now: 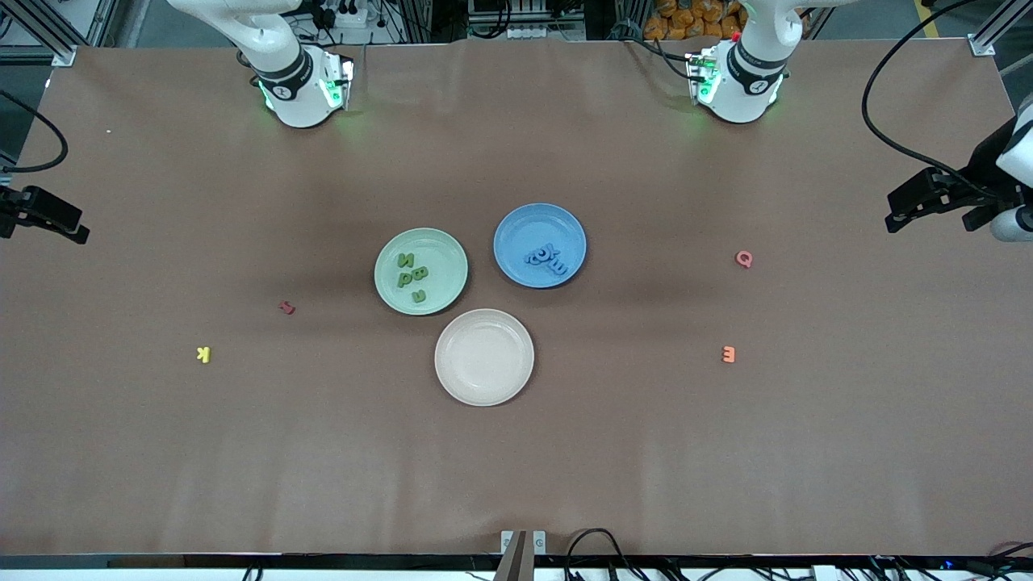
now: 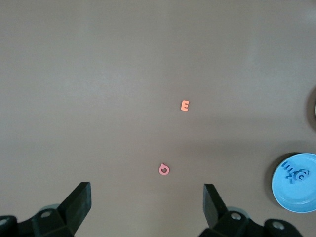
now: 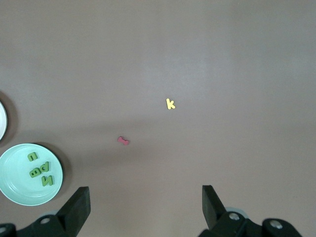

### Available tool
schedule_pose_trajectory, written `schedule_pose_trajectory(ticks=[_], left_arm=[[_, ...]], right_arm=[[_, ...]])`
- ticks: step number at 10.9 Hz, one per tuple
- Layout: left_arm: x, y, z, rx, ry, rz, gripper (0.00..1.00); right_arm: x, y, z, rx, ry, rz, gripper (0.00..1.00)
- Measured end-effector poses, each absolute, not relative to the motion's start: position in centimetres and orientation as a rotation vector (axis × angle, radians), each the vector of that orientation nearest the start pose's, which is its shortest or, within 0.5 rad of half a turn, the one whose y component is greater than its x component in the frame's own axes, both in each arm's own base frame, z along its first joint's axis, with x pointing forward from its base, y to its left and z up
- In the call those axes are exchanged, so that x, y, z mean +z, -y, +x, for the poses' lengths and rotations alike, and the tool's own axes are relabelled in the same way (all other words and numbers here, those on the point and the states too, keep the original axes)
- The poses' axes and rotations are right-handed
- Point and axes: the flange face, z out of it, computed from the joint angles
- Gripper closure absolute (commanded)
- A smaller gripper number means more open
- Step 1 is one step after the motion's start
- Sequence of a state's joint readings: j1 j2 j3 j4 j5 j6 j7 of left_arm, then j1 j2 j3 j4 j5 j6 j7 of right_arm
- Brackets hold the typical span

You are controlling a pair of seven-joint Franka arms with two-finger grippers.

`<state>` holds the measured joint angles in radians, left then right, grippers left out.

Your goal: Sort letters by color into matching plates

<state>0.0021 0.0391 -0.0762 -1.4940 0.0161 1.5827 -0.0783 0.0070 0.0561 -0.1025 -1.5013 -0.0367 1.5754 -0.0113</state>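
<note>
Sitting mid-table, beige plate [image 1: 484, 379] as landmark, right gripper [image 3: 143, 207] jaws apart at its arm's end, yellow K [image 1: 203, 354], red letter [image 1: 286, 307], green plate [image 1: 387, 258] with green letters [image 1: 413, 278], blue plate [image 1: 516, 230] with blue letters [image 1: 546, 258], orange E [image 1: 729, 354], pink Q [image 1: 744, 258], left gripper [image 2: 148, 207] jaws apart.

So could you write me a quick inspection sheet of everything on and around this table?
Surface: brown table, slightly rippled.
Job's things: green plate holding four green letters; blue plate holding a pile of blue letters; beige plate with no letters. Loose on the table: pink Q and orange E toward the left arm's end; red letter and yellow K toward the right arm's end.
Clutter: nothing seen.
Grippers: left gripper open, holding nothing, above the pink Q; right gripper open, holding nothing, above bare table.
Cables: black cables at the table's ends and front edge.
Surroundings: metal frame, power strips.
</note>
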Motion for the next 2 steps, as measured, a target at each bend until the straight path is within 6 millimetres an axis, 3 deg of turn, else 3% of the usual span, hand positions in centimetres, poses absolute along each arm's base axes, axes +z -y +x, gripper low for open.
schedule_pose_trajectory(ticks=[2], left_arm=[[64.0,4.34,56.61,-0.072,-0.002,-3.131,0.0]], right_arm=[[62.64,5.67,57.0,-0.026,-0.134,-3.182,0.0]])
